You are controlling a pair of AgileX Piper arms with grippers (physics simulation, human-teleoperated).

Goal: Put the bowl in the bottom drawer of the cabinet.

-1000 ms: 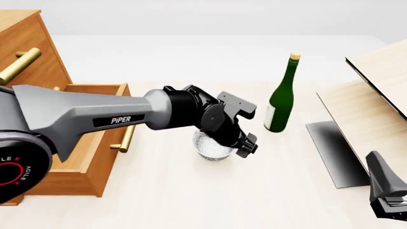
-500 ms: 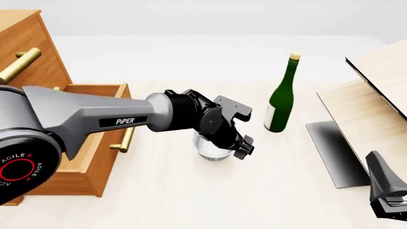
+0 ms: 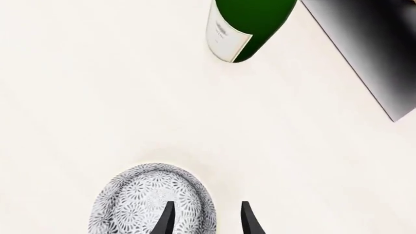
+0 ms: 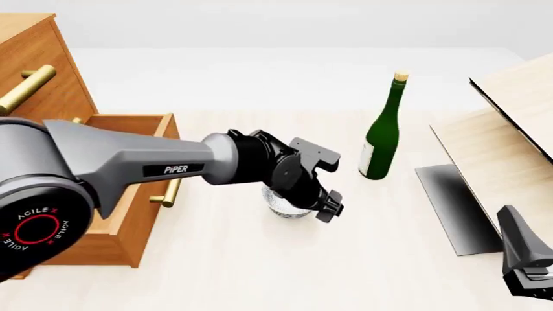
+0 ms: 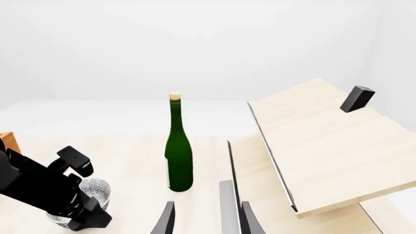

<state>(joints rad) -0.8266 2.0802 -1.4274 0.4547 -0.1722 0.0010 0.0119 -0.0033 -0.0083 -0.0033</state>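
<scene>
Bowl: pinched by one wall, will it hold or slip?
The bowl looks rigid, so it likely won't flex. The left hand straddles one wall only; it may tilt when lifted. Glossy-looking surface, so possibly slippery.

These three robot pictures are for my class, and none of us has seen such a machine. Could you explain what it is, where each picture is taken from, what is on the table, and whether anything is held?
They are simulator renders of two robot arms at a table. The front view looks forward and down from behind the arms. The other two come from cameras behind each gripper.

On the table stand a wooden cabinet with its bottom drawer pulled open, a speckled white bowl, a green bottle and pale boards.

The left gripper is open, one finger inside the bowl's rim and one outside. Nothing is held yet. The right gripper is open and empty.
</scene>
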